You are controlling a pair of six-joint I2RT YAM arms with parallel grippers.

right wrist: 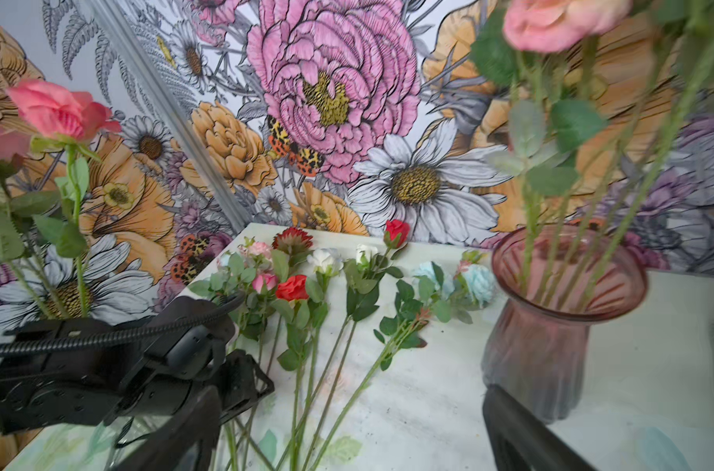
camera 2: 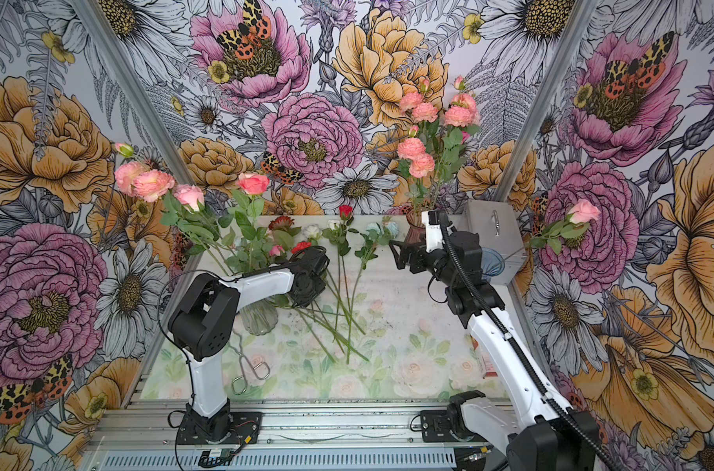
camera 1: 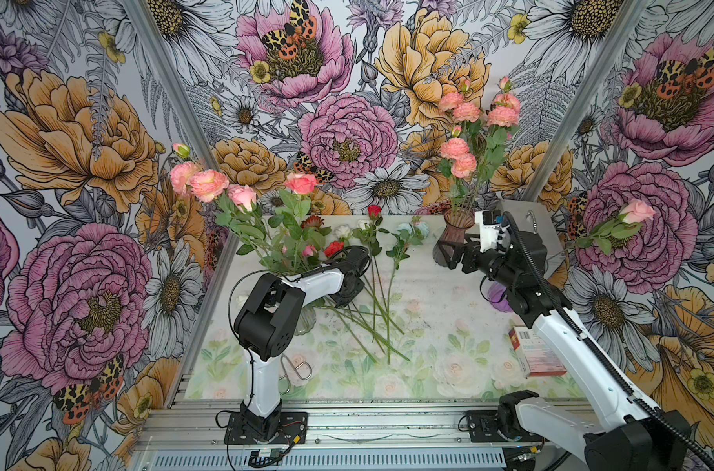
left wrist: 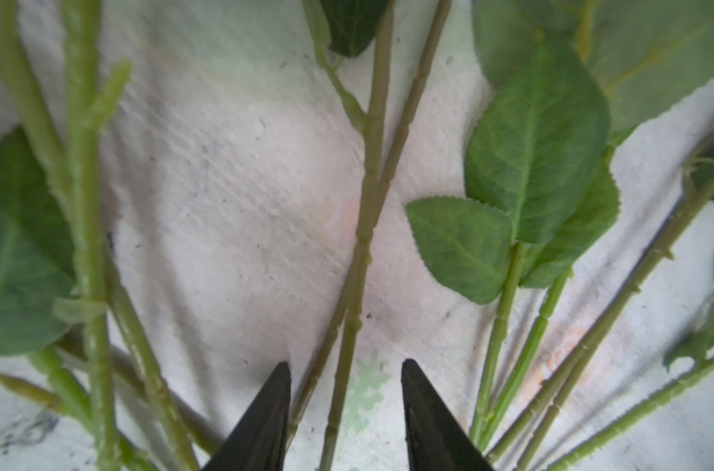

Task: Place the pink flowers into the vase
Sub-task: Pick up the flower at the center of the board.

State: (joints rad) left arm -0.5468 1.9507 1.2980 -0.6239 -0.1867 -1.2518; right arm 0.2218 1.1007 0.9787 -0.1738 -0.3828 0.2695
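Observation:
Several pink flowers (camera 1: 465,112) stand in a pink glass vase (camera 1: 455,232) (right wrist: 551,326) at the back right. More pink flowers (camera 1: 208,183) rise from a clear glass vase (camera 2: 259,318) under my left arm. A small pink rose (right wrist: 264,281) lies among the stems on the table. My left gripper (camera 1: 349,289) (left wrist: 345,363) is down at the table, its jaws apart astride two green stems (left wrist: 357,285); whose blooms these are is hidden. My right gripper (camera 1: 449,253) (right wrist: 351,391) hangs open and empty beside the pink vase.
Red roses (camera 1: 373,211), white blooms and pale blue blooms (camera 1: 418,228) lie in a row at the back. A metal box (camera 1: 526,228) stands back right with a pink rose (camera 1: 636,212) leaning over it. A red-and-white carton (camera 1: 534,354) and wire tongs (camera 2: 245,367) lie near the front.

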